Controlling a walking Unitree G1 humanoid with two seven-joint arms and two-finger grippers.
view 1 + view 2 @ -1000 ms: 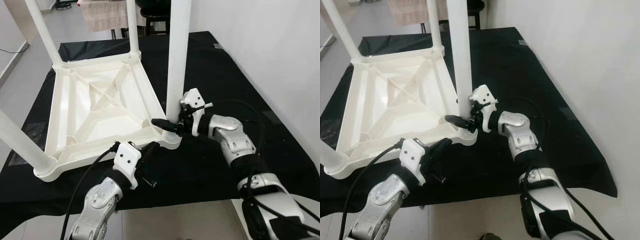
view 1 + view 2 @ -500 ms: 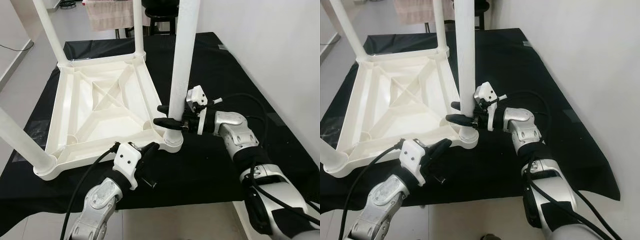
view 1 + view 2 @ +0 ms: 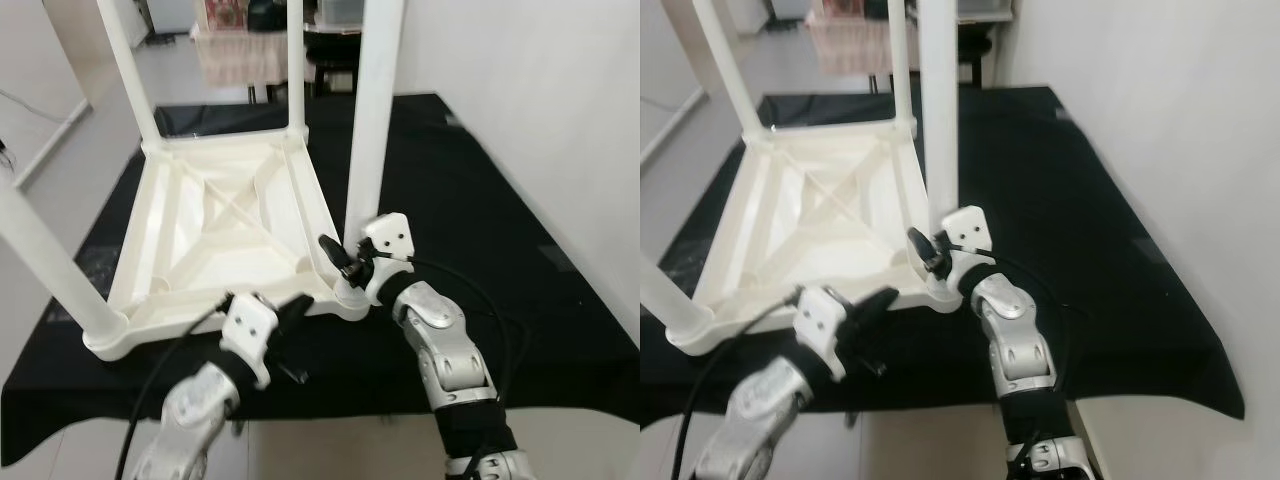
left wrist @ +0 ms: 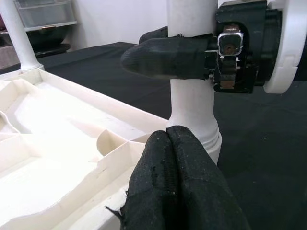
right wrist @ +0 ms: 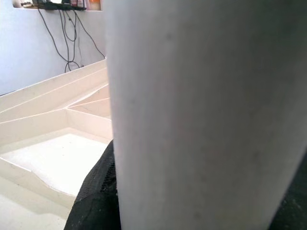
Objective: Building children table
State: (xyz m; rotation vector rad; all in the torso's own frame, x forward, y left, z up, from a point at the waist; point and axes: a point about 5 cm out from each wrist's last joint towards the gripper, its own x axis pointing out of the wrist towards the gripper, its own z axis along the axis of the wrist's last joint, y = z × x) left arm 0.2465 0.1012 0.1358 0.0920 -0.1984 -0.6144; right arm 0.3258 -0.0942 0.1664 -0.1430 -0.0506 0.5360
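Note:
The white plastic children's table (image 3: 215, 235) lies upside down on a black cloth, its legs pointing up. My right gripper (image 3: 338, 258) is shut on the near right leg (image 3: 375, 130) just above its socket at the table's corner. In the left wrist view one of its black fingers (image 4: 168, 56) wraps the front of that leg (image 4: 192, 112). The right wrist view has the leg (image 5: 201, 115) pressed close against a finger (image 5: 96, 196). My left gripper (image 3: 298, 303) is shut on nothing, just in front of the same corner; its fingertips (image 4: 172, 177) are pressed together.
The black cloth (image 3: 490, 230) covers a low platform whose front edge runs just below my arms. A white wall (image 3: 560, 100) stands close on the right. Dark furniture (image 3: 330, 70) and a hanging towel (image 3: 230, 60) stand behind the table. Grey floor (image 3: 60, 170) lies to the left.
The camera has shifted, so the whole scene sits differently. My right forearm has swung round to the near side of the leg while its fingers stay on the leg. The left gripper keeps its place.

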